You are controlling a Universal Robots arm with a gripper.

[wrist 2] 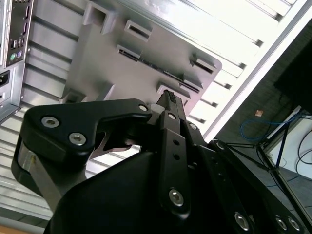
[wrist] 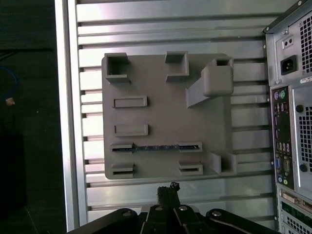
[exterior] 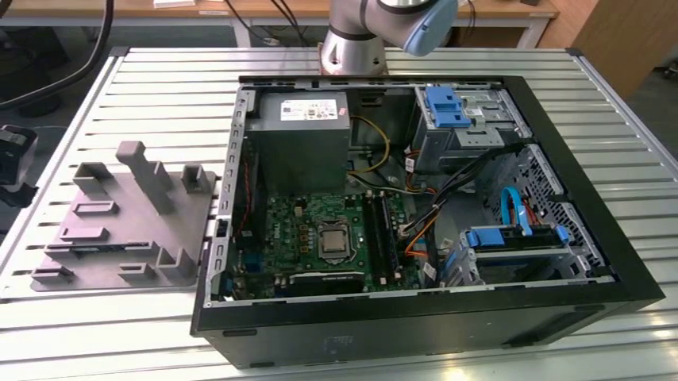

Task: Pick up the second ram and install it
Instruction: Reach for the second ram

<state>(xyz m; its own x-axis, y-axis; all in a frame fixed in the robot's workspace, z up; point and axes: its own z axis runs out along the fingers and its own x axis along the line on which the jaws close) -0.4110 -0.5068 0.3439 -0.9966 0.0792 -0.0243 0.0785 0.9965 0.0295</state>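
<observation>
slatted metal counter (exterior: 138,79) carrying an open computer case (exterior: 625,270) and, at the exterior view's left of it, a grey holder plate (exterior: 127,238) lying just beside the case wall. bare slats run free along the plate's other edges. in the first wrist view the counter's raised rim (wrist: 66,122) passes near the plate on the side away from the case.

the second ram (wrist: 156,146) stands on edge on the plate, a thin dark strip spanning two low slot blocks, well apart from the green motherboard (exterior: 317,230) inside the case. a tall angled post (wrist: 214,83) rises from the plate on the case side, away from the ram.

the hand (wrist: 168,189) hangs above the slats just off the plate's edge, near the ram but not touching it. its fingertips (wrist 2: 171,99) are pressed together and carry nothing.

the robot arm (exterior: 366,32) rises beyond the case in the exterior view and is cut off by the frame edge. the ram's two ends are tucked into the slot blocks, and its faces are too thin to make out. in the second wrist view the hand's black body covers part of the plate.
</observation>
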